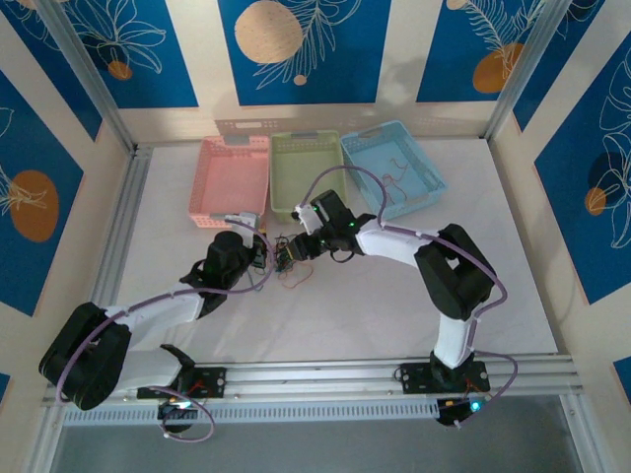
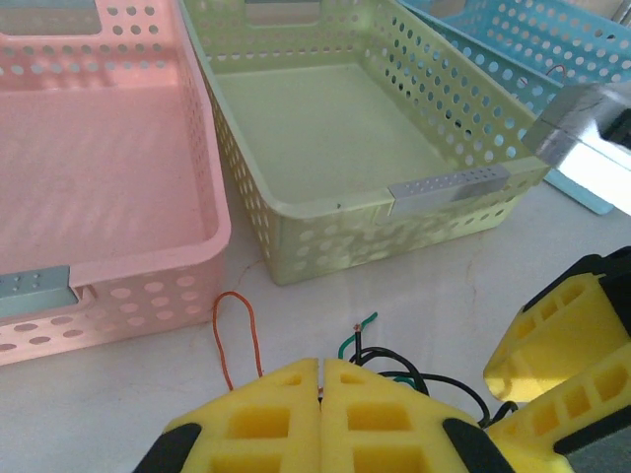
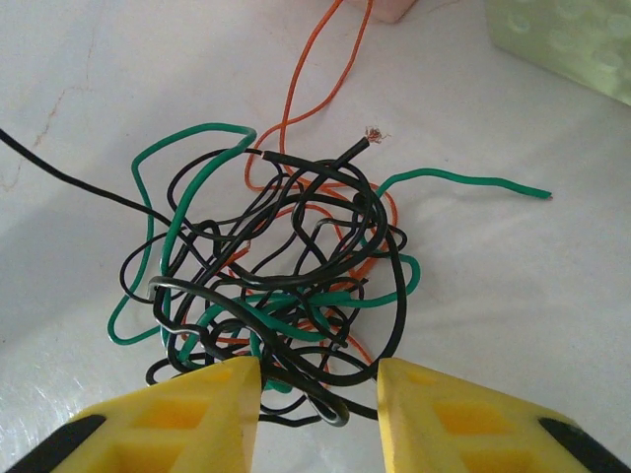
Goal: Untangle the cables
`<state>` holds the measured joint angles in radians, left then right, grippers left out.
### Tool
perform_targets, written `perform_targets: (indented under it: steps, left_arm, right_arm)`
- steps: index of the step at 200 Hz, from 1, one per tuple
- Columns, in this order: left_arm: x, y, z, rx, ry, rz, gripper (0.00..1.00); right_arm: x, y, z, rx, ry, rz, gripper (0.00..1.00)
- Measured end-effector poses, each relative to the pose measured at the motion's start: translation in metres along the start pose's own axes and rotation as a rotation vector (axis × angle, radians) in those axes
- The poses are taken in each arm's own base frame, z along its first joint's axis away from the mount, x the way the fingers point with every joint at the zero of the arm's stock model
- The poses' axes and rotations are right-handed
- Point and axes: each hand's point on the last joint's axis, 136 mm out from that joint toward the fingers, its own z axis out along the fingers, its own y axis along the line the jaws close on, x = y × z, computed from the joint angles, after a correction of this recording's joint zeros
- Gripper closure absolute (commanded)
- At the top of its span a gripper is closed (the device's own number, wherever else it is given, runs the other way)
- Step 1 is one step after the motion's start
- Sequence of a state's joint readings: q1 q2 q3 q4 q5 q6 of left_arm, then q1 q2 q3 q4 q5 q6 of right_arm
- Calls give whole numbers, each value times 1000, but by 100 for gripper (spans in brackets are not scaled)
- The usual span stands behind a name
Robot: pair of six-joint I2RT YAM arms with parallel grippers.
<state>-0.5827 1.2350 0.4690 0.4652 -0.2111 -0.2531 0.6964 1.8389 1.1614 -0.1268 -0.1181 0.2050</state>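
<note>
- The cables are lying in one loose knot on the white table, just in front of the green basket and between the two grippers.
- The knot is mixing thin, glossy, round-sectioned strands in black, green and orange. Black is dominating and is looping through itself many times.
- One black end is showing a frayed tuft of bare copper at its tip.
- A green end is trailing out to one side, an orange strand is running off toward the baskets, and one black strand is leaving the knot on the opposite side.
- The table surface is appearing smooth and slightly shiny, with faint hairline marks.
- The pink basket, the green basket and the blue basket are standing side by side. All three are rectangular plastic with walls perforated by round holes.
- A grey plate is sitting on the near rim of the green basket; its marks are too small to read.
- The left gripper is showing its yellow, pocketed block fingers pressed flat together. Whether a strand is pinched in the seam cannot be told.
- The right gripper is holding its yellow fingers apart at a moderate gap, straddling the near black loops of the knot without clamping them.
</note>
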Motion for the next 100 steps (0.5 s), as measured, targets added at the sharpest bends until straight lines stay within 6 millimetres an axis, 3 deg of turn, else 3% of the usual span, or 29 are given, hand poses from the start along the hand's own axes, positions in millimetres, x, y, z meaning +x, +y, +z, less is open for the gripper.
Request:
perform_targets:
  steps: [100]
  left_arm:
    - [0,0,0,0,0,0,100]
  right_arm:
    - [1,5,1,-7,2,-28,93]
